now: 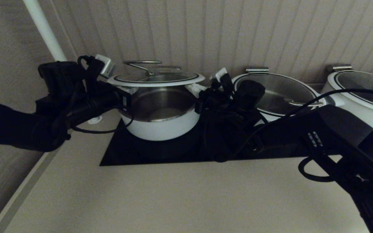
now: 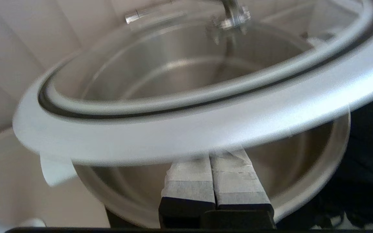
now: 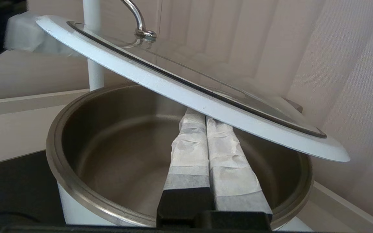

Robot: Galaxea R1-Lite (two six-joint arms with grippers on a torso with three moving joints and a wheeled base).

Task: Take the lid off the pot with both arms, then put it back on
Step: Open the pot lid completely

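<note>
The glass lid (image 1: 155, 79) with its white rim and wire handle (image 1: 141, 64) hangs a little above the white pot (image 1: 162, 126), whose steel bowl stands uncovered. My left gripper (image 1: 130, 90) is shut, its fingers pressed together under the lid's left rim (image 2: 206, 129); the tips (image 2: 212, 155) reach beneath it over the pot's bowl (image 2: 303, 168). My right gripper (image 1: 194, 88) is shut too, its fingers together under the right rim. In the right wrist view the lid (image 3: 206, 103) rests tilted on these fingertips (image 3: 202, 116) above the pot (image 3: 108, 145).
The pot stands on a black cooktop (image 1: 121, 152) set in a beige counter. Two wider lidded white pots (image 1: 277, 94) (image 1: 361, 94) sit to the right. A white pole (image 1: 44, 29) rises at back left, and a panelled wall runs close behind.
</note>
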